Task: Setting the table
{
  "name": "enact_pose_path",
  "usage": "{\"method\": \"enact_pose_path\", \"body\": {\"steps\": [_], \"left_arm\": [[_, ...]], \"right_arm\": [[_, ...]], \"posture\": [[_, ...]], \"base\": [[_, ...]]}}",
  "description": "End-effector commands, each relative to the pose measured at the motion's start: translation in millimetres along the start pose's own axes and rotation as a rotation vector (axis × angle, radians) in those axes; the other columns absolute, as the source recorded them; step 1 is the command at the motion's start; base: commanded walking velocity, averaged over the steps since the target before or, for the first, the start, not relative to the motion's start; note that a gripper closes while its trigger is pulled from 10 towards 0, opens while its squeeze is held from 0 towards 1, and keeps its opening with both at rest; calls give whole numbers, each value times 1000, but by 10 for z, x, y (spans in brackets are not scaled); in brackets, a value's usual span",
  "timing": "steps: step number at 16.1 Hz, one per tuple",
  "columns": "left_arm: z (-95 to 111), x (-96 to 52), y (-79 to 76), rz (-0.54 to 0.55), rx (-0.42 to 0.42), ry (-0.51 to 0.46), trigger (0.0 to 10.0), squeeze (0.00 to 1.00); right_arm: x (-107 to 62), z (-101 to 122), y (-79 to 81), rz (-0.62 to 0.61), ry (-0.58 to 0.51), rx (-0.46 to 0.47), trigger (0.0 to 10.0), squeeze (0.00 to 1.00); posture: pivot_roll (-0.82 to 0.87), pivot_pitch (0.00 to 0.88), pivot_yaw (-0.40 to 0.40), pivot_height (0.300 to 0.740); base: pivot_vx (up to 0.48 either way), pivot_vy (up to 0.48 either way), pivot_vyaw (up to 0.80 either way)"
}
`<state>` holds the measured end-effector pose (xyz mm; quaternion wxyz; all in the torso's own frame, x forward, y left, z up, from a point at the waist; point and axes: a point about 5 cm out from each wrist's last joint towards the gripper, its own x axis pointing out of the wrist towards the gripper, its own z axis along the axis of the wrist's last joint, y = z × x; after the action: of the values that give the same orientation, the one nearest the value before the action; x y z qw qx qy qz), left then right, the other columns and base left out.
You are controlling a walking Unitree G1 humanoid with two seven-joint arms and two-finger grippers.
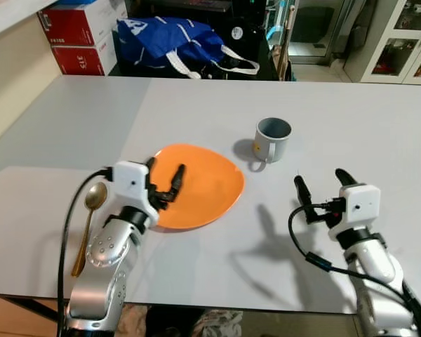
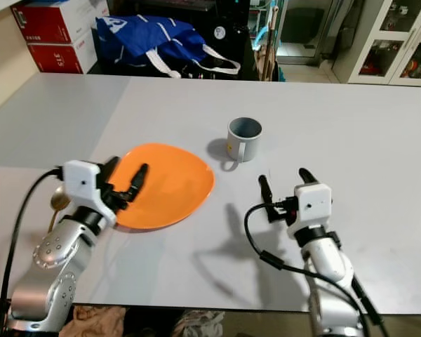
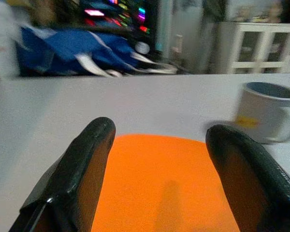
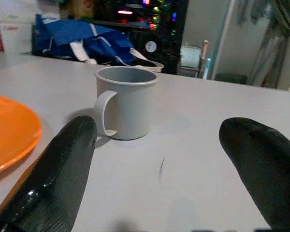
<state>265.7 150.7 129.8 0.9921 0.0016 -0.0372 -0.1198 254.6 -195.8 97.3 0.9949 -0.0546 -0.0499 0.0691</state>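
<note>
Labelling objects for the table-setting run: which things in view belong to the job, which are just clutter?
Part of the job:
- round orange plate on the grey table
- grey mug with a handle, beside the plate
- gold metal spoon, on the plate's left

Just lying about:
- blue fabric bag with white straps, beyond the table
- red and white cardboard boxes
- white glass-door cabinet

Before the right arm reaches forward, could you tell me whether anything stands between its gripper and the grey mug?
Nothing visible does. The right gripper is open, facing the grey mug across bare white table. The round orange plate lies off to the left, under the left gripper.
</note>
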Motion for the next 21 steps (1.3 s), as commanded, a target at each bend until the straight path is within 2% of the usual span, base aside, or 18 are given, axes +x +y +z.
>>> {"method": "enact_pose_path", "body": {"steps": [1,2,3,4,5,8,11,14,19,21], "left_arm": [[-41,-12,55,47,50,3,10000,0],[-141,-1,77,80,22,45,10000,0],[-310,29,82,116,-74,121,10000,0],[-345,55,71,123,-104,142,10000,0],[-338,57,66,119,-100,141,10000,0],[-342,101,-51,32,-159,153,10000,0],[-268,148,-69,27,-137,120,10000,0],[-208,151,-93,44,-114,110,10000,0],[-157,208,-77,68,-150,100,10000,0],[-122,232,-75,73,-137,94,10000,0]], "right_arm": [[5,35,-4,-23,-16,25,10000,0],[33,0,10,-50,-1,57,10000,0],[98,-57,31,-107,13,115,10000,0],[116,-87,27,-147,25,155,10000,0],[111,-91,28,-154,29,164,10000,0],[42,-163,37,-166,55,168,10000,0],[54,-175,120,-119,68,128,10000,0],[148,-161,146,-84,82,120,10000,0],[250,-160,192,-42,95,133,10000,0],[282,-165,200,-36,96,134,10000,0]], "posture": [[-153,0,61,740],[-159,0,70,740],[-174,0,94,740],[-184,0,105,740],[-184,0,105,740],[-192,0,123,740],[-179,0,110,740],[-165,0,86,740],[-148,0,69,740],[-145,0,73,740]], "base": [[0,0,0],[0,0,0],[0,0,0],[0,0,0],[0,0,0],[0,0,0],[0,0,0],[0,0,0],[0,0,0],[-356,0,0]]}}
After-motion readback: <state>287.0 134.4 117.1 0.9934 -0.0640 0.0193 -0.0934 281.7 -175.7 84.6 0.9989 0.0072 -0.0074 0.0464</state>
